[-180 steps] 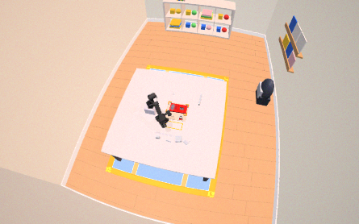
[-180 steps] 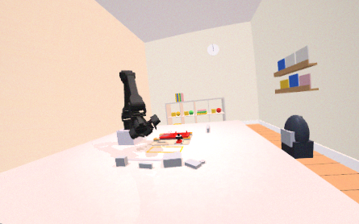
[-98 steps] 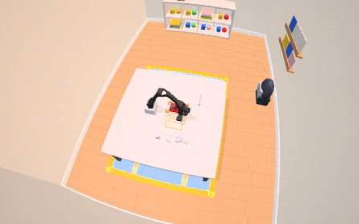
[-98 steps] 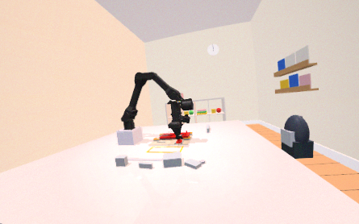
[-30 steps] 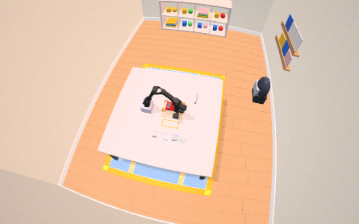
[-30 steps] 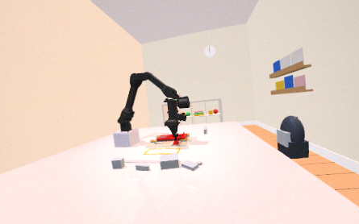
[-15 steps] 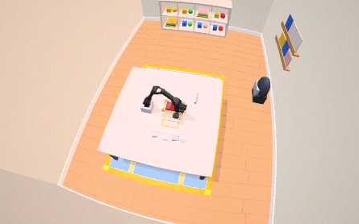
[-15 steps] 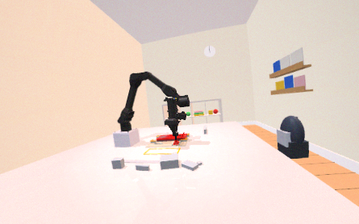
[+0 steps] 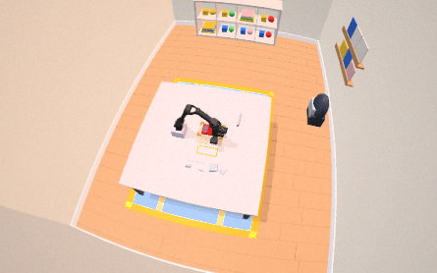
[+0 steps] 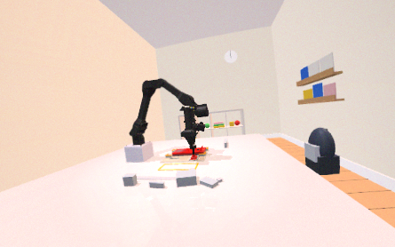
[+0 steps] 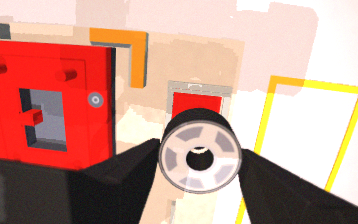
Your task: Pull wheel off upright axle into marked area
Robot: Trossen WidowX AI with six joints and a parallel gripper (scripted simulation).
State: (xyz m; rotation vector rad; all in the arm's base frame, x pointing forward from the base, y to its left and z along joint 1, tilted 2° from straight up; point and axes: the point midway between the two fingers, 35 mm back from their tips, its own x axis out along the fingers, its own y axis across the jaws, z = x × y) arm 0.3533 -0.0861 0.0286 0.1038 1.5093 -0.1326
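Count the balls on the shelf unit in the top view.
5: upper row, one green, one red; lower row, one green, one pink, one red. The upper-left yellow shape is unclear.

A round clock [image 10: 231,56] hangs on the far wall [image 10: 213,84]

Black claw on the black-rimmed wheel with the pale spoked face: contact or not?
Touching: wrist view shows the claw closed against opposite sides of the wheel.
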